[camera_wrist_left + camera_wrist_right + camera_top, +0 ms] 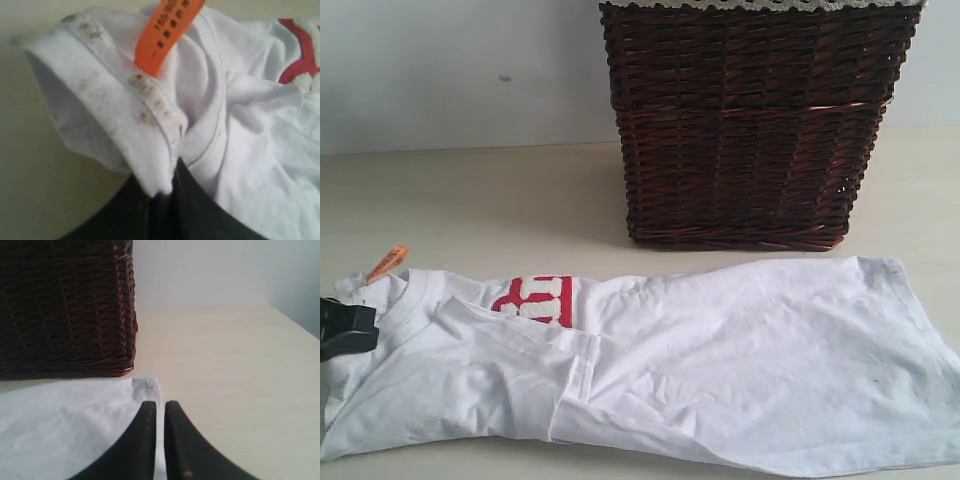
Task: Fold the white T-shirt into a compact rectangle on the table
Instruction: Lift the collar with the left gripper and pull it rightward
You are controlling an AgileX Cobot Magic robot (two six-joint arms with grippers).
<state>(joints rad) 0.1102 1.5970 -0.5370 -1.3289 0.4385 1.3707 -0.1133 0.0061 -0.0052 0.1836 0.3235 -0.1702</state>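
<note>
The white T-shirt (pixel 720 360) lies lengthwise on the table (pixel 470 200), folded along its length, neck to the left and hem to the right. Its red patch (pixel 535 300) with fuzzy white letters is half covered by a fold. At the far left my left gripper (pixel 345 328) is shut on the stained collar (pixel 150 150), just under the orange neck tag (pixel 167 30). My right gripper (pixel 160 405) is out of the exterior view. Its jaws stand almost together over the shirt's hem edge (pixel 145 385), and the cloth there lies flat.
A dark brown wicker basket (pixel 760 120) stands behind the shirt, close to its far edge, and fills one side of the right wrist view (pixel 65 305). Bare tabletop (pixel 240 365) stretches beyond the hem to the wall.
</note>
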